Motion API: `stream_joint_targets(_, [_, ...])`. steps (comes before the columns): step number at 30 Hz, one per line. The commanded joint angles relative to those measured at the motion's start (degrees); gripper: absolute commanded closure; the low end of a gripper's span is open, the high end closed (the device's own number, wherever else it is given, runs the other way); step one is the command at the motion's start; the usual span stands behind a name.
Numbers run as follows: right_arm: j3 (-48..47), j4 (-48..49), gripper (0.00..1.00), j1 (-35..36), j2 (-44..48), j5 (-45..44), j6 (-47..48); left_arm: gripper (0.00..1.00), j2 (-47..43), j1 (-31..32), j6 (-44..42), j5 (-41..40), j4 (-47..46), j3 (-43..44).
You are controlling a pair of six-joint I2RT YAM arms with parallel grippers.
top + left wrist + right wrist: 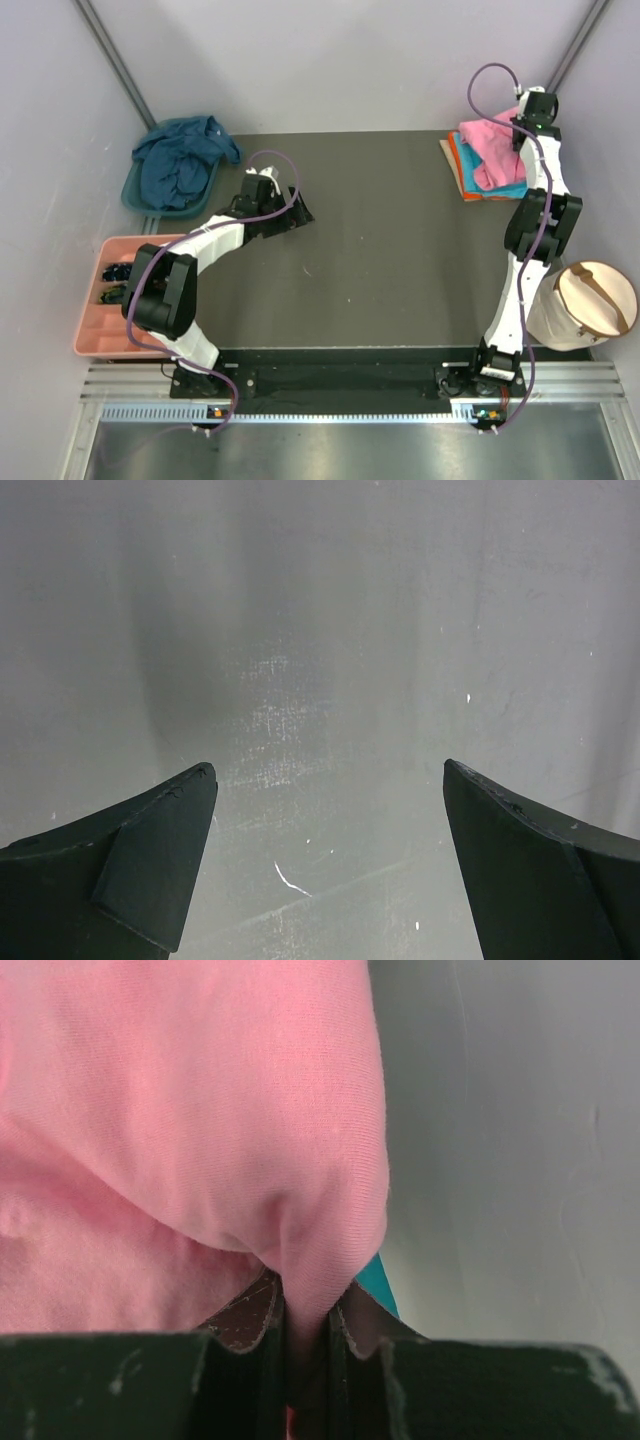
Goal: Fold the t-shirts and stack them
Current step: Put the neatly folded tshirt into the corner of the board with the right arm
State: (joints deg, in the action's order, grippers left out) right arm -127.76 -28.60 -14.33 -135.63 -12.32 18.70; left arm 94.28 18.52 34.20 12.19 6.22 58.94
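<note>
**Pink t-shirt** (pixel 200 1110) — a ridge of its cloth is pinched between the closed jaws of the right end effector (pixel 305 1315), and the fabric bulges up and away from the fingertips. In the top view the shirt lies rumpled rather than flat, directly beneath that end effector. It is the uppermost layer on a turquoise t-shirt (pixel 510 188) and an orange t-shirt (pixel 462 172). A sliver of turquoise also shows just beside one finger in the wrist view. The pile sits at the far right corner of the desk (pixel 380 260).

**Navy t-shirt** (pixel 180 160) — heaped unfolded in a teal basin (pixel 132 197), beyond and to the left of the left end effector (pixel 328 780). That end effector is fully open, holds nothing and faces bare desk surface. A salmon tray (pixel 92 335) lies behind it, beside the arm's elbow.

**Stage (judged).** The pink shirt is being settled onto the stack, and the navy one is not yet begun.

**Hazards (judged).**
- The grip takes only a narrow ridge of cloth, so a lift would hang the shirt from a single point and let any fold fall open.
- Cloth clings to cloth, so a sideways pull could drag the turquoise and orange layers along. That would skew the pile toward the desk edge close by.
- Whether the jaws have also caught the turquoise layer cannot be told.
- The other end effector is well apart, so nothing steadies the stack.
</note>
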Motion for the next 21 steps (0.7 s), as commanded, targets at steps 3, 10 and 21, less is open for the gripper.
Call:
stream_joint_targets(3, [-0.12,3.9,1.0,-1.32,0.19,-2.89,-0.86,0.01,-0.15,-0.24,0.08,0.47,-1.73,1.36])
stream_joint_targets(10, [-0.56,4.25,0.16,-1.41,1.59,-5.26,-3.31,0.01,-0.24,-0.24,0.26,0.65,-1.82,1.27])
stream_joint_targets(21, [2.6,5.66,0.01,-1.14,12.05,4.57,-12.45,0.01,-2.26,-0.24,1.4,1.26,-4.02,-1.28])
